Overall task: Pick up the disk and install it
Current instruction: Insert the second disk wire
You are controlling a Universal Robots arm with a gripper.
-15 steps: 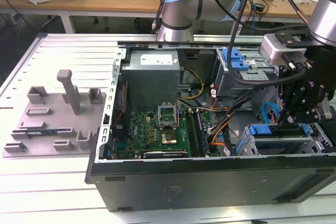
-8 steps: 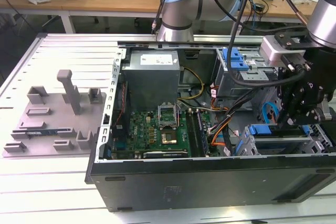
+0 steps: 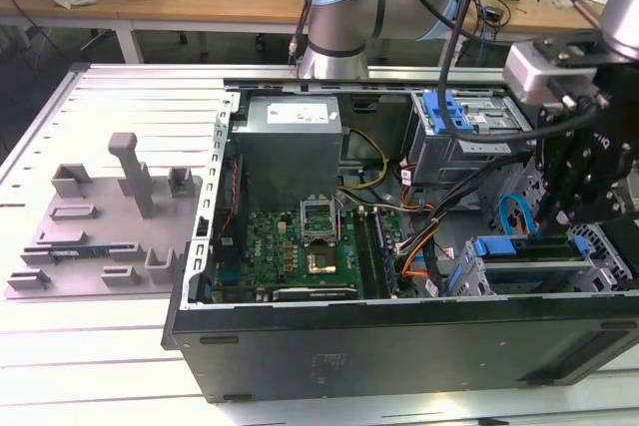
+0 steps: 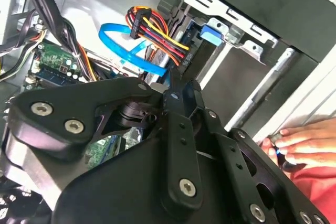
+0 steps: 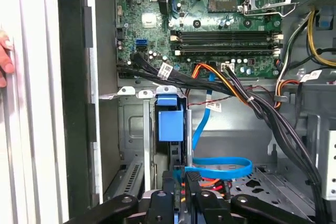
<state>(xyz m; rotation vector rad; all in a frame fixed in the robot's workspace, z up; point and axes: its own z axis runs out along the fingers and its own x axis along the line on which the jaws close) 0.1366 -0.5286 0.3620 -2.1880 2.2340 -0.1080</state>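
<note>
The end effector (image 3: 552,214) hangs inside the open computer case (image 3: 399,336), which lies on the pale slatted surface (image 3: 100,346). Its two black fingers (image 4: 175,85) are partly open with nothing pinched between them, as the first wrist view shows (image 5: 181,179). The disk (image 5: 170,121) sits just ahead of the fingertips, standing on edge in a slot of the metal drive cage (image 5: 131,129). The blue end of its carrier frame faces the end effector, and whether the tips touch it I cannot tell. In the exterior view the disk (image 3: 524,246) lies directly beneath the end effector, its blue frame level with the cage's rim; in the second wrist view its blue tab (image 4: 211,32) shows a little beyond the fingertips. A flat blue data cable (image 5: 220,167) loops right beside the fingers, and a bundle of coloured wires (image 4: 157,30) hangs just past them. The green motherboard (image 5: 210,35) lies farther out beyond the cage. A person's hand (image 4: 307,140) rests on the surface outside the case wall, off to the end effector's side. A grey fixture tray (image 3: 100,216) sits on the surface well apart from the end effector, on the far side of the case.
</note>
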